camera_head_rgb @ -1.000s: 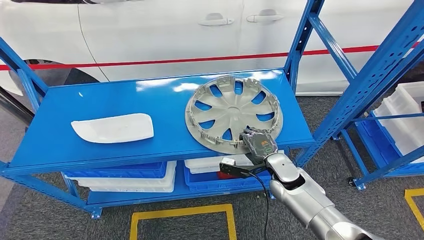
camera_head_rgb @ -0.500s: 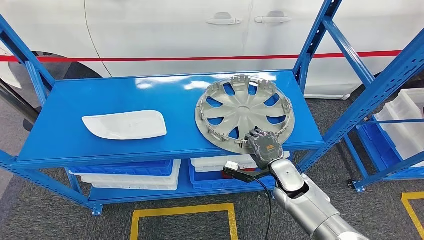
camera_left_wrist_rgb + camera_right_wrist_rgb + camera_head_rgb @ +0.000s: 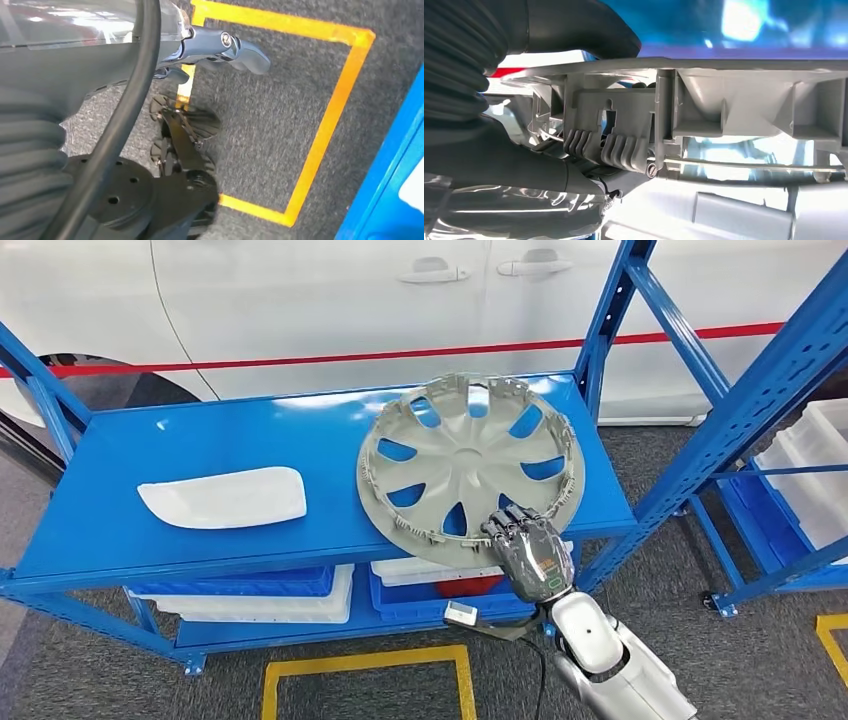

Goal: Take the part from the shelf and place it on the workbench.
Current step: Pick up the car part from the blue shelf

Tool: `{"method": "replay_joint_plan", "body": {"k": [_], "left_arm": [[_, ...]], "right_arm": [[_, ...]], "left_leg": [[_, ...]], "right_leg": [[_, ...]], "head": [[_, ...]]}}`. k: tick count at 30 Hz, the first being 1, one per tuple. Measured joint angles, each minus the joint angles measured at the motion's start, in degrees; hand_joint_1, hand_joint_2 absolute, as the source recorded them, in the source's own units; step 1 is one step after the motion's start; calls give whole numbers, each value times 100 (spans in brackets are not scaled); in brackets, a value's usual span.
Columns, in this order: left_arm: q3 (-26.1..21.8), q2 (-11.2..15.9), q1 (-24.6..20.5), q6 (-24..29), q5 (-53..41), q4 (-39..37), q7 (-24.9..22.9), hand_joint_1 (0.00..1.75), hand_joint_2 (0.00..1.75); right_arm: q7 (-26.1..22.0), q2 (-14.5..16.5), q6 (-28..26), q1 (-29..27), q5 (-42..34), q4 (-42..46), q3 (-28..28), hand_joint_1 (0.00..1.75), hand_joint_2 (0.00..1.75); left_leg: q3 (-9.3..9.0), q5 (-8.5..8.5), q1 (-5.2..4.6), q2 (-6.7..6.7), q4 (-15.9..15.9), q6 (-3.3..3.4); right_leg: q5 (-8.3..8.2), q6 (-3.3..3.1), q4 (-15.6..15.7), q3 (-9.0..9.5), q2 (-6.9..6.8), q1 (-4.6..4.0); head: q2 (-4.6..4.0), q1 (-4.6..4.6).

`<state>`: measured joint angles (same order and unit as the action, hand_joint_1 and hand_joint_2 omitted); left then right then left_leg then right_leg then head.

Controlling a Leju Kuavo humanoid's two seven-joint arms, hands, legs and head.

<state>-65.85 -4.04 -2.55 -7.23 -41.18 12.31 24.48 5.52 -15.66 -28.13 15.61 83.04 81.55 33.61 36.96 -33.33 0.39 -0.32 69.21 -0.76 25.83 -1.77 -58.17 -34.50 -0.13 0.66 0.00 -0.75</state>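
A grey hubcap (image 3: 465, 455) lies at the right end of the blue shelf top (image 3: 250, 430), its near edge raised so that it tilts. My right hand (image 3: 528, 550) grips its near rim from the front. In the right wrist view the thumb (image 3: 574, 30) lies under the hubcap's rim (image 3: 734, 100) and the fingers curl over it among the clips. A white curved part (image 3: 222, 498) rests on the shelf's left half. My left hand (image 3: 215, 45) hangs over the floor with nothing in it.
White and blue bins (image 3: 260, 605) fill the shelf's lower level. A second blue rack (image 3: 760, 370) with white bins (image 3: 815, 480) stands to the right. A white car (image 3: 300, 300) is behind the shelf. Yellow floor tape (image 3: 360, 665) marks a box in front.
My right hand has closed further on the hubcap's near rim and raised it, so the hubcap now tilts off the shelf. The camera has swayed slightly.
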Motion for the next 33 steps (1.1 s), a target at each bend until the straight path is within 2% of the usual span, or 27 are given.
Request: {"method": "replay_joint_plan", "body": {"k": [1, 2, 3, 4, 5, 7, 9, 11, 12, 14, 16, 17, 18, 19, 21, 22, 23, 25, 27, 29, 31, 32, 33], "left_arm": [[-1, 0, 0, -1, -8, -1, 2, 0, 175], [-1, 0, 0, -1, -13, -1, 4, 0, 175], [-1, 1, 0, -2, -15, -1, 5, 0, 175], [-1, 3, -1, -2, -15, 0, 8, 0, 175], [-1, 9, -3, -3, -17, 1, 15, 0, 175], [-1, 26, -13, -9, -27, 1, 32, 0, 175], [-1, 37, -15, -11, -48, 1, 47, 0, 175], [-8, 37, 2, -2, -73, 1, 64, 0, 175], [-13, 37, 11, 2, -83, 0, 72, 0, 175], [-23, 35, 14, 2, -96, -1, 83, 0, 175], [-28, 36, 4, -6, -121, -1, 101, 0, 175], [-28, 37, 2, -17, -140, -1, 116, 0, 175], [-28, 38, 0, -37, -168, -1, 133, 0, 175], [-28, 39, 1, -63, -193, -1, 148, 0, 175], [-27, 40, 1, -108, -233, 0, 166, 0, 175], [-27, 43, -2, -122, -246, 0, 178, 0, 175], [-27, 47, -6, -133, -257, 0, 201, 0, 175], [-27, 61, -12, -174, -285, 0, 270, 0, 175], [-27, 81, -11, -220, -318, 1, 345, 0, 175], [-27, 99, -17, -248, -344, 1, 398, 0, 175], [-27, 110, -33, -265, -361, 1, 423, 0, 175], [-27, 115, -38, -270, -369, 1, 429, 0, 175], [-27, 120, -40, -272, -377, 2, 433, 0, 175]], "right_arm": [[-37, -1, -78, -47, -21, 87, -14, 175, 175], [-65, -1, -136, -87, -35, 159, -24, 175, 175], [-93, -1, -178, -122, -51, 226, -33, 175, 175], [-121, -2, -210, -153, -67, 284, -40, 175, 175], [-156, -2, -254, -184, -93, 339, -52, 175, 175], [-243, -8, -452, -280, -188, 465, -101, 175, 175], [-432, -13, -753, -479, -325, 711, -224, 175, 175], [-803, 28, -958, -793, -510, 1144, -495, 175, 175], [-1004, 67, -1013, -953, -621, 1379, -673, 175, 175], [-1292, 163, -1079, -1185, -841, 1751, -1023, 175, 175], [-1619, 254, -1112, -1360, -1237, 2012, -1319, 175, 175], [-1870, 285, -1114, -1460, -1653, 2115, -1444, 175, 175], [-2148, 310, -1108, -1560, -2235, 2209, -1546, 175, 175], [-2390, 322, -1099, -1640, -2917, 2293, -1616, 175, 175], [-2698, 325, -1065, -1715, -4060, 2437, -1687, 175, 175], [-2808, 326, -1030, -1734, -4413, 2514, -1715, 175, 175], [-2941, 328, -966, -1755, -4663, 2593, -1745, 175, 175], [-3261, 340, -761, -1815, -5162, 2752, -1793, 175, 175], [-3524, 380, -432, -1870, -5743, 2885, -1824, 175, 175], [-3700, 426, 35, -1889, -6240, 3008, -1841, 175, 175], [-3788, 450, 482, -1886, -6571, 3089, -1841, 175, 175], [-3804, 461, 670, -1885, -6701, 3105, -1841, 175, 175], [-3814, 470, 863, -1882, -6840, 3111, -1841, 175, 175]], "left_leg": [[179, -120, 6, 1, 350, -12], [288, -137, 8, 1, 543, -15], [294, -36, 9, 1, 516, -8], [188, 167, 8, 1, 259, 12], [10, 405, 2, 1, -147, 47], [-302, 680, -25, 0, -827, 126], [-372, 696, -59, -6, -1017, 173], [-388, 728, -42, -15, -1088, 216], [-412, 748, -22, -15, -1131, 245], [-454, 777, 10, -4, -1194, 287], [-456, 776, 10, 4, -1197, 299], [-459, 772, 10, 1, -1195, 300], [-462, 767, 11, -4, -1188, 296], [-465, 758, 13, -10, -1177, 287], [-466, 728, 9, -18, -1137, 249], [-462, 709, -1, -18, -1113, 221], [-458, 696, -10, -17, -1096, 192], [-462, 687, -23, -13, -1098, 126], [-448, 624, -15, -7, -1046, 60], [-270, 328, -2, -2, -606, 3], [68, -62, 6, -1, 166, -30], [198, -155, 7, -1, 451, -32], [247, -139, 5, -1, 551, -20]], "right_leg": [[8, -10, -5, 4, -1, -6], [18, -17, -12, 11, 1, -11], [31, -21, -20, 26, 6, -17], [48, -20, -28, 48, 12, -23], [67, -13, -34, 74, 17, -28], [95, 20, -50, 93, 19, -46], [96, 74, -56, 72, 8, -48], [113, 134, -60, 77, 0, -49], [179, 159, -129, 57, 3, -49], [475, 202, -600, -152, 15, -31], [800, 242, -1338, -516, 15, -1], [844, 260, -1561, -632, 14, 14], [779, 274, -1582, -652, 13, 30], [608, 282, -1354, -547, 11, 44], [239, 271, -576, -161, 4, 60], [131, 249, -271, -13, 6, 52], [97, 221, -115, 58, 9, 38], [93, 160, -72, 61, 25, 17], [73, 89, -49, 64, 32, 39], [53, 20, -26, 62, 35, 56], [54, -12, -31, 56, 32, 33], [57, -18, -36, 56, 28, 17], [60, -23, -41, 58, 23, -3]], "head": [[0, 2], [0, 1], [0, 0], [0, -1], [0, -1], [0, 4], [0, 8], [0, 9], [0, 13], [0, 26], [0, 33], [0, 33], [0, 34], [0, 36], [0, 34], [0, 31], [0, 28], [0, 27], [0, 25], [0, 10], [0, 0], [0, 2], [0, 2]]}}
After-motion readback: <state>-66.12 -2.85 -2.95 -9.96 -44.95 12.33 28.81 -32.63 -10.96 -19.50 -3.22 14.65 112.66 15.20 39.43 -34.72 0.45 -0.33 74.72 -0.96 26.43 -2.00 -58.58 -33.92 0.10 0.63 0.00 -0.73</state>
